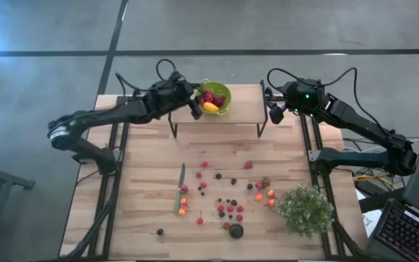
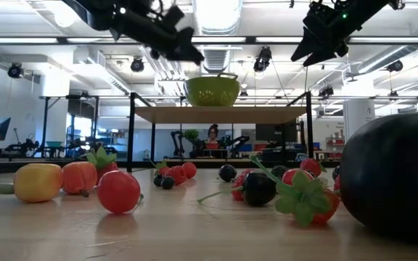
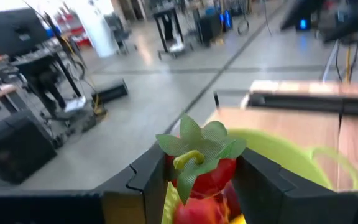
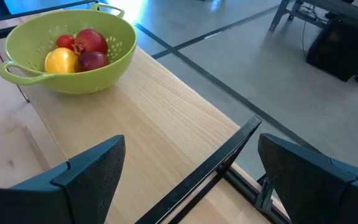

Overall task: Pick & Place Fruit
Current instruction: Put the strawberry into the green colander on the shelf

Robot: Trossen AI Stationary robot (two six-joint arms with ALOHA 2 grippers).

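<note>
A green bowl [image 1: 217, 98] stands on a raised wooden shelf [image 1: 242, 109] at the table's far side; it holds red fruit and a yellow one [image 4: 61, 60]. My left gripper [image 1: 195, 108] is at the bowl's left rim, shut on a red strawberry [image 3: 204, 177] with a green leafy cap. My right gripper [image 1: 273, 113] hangs open at the shelf's right end with nothing between its fingers [image 4: 92, 171]. Many small red, dark and orange fruit [image 1: 228, 200] lie scattered on the table's near half, with a bigger dark round one [image 1: 236, 231] among them. My left gripper pinches the strawberry's red sides [image 3: 219, 174] between its two fingers [image 3: 145, 180]. The leafy cap [image 3: 197, 143] sticks out past the fingertips. The fingers reach nearly level from the table's left. The strawberry is lifted clear, by the bowl's rim [image 3: 291, 155].
A slim green-handled knife [image 1: 180, 191] lies left of the scattered fruit. A bushy pale-green plant [image 1: 305, 209] stands at the near right. The shelf rests on thin black legs [image 1: 172, 127]. Bare wood lies between shelf and fruit.
</note>
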